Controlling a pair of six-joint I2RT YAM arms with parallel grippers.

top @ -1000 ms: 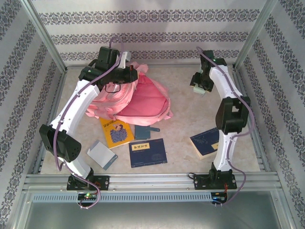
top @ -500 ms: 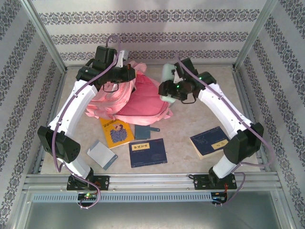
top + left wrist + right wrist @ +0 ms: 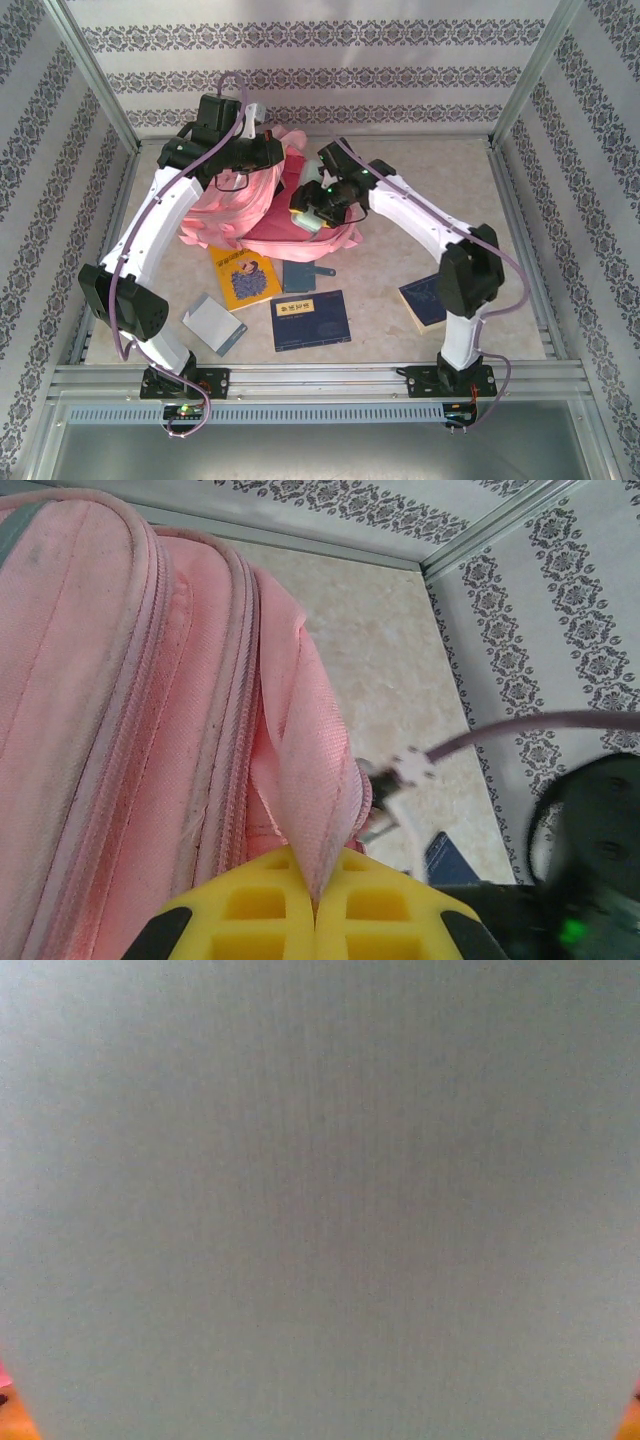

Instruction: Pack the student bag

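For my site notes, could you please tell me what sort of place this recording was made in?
Most likely a small enclosed robot test cell, not a real classroom: patterned wallpaper panels on an aluminium frame box in a marbled tabletop, where a pink student bag and schoolbooks lie.

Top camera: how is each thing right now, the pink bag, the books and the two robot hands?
student bag, lying down, one fold pinched up.
left gripper, shut on the bag's fabric.
right gripper, over the bag, holding a pale green item.
yellow book, closed, lying flat.
dark blue book, closed, lying flat.
blue book, flat, partly hidden.
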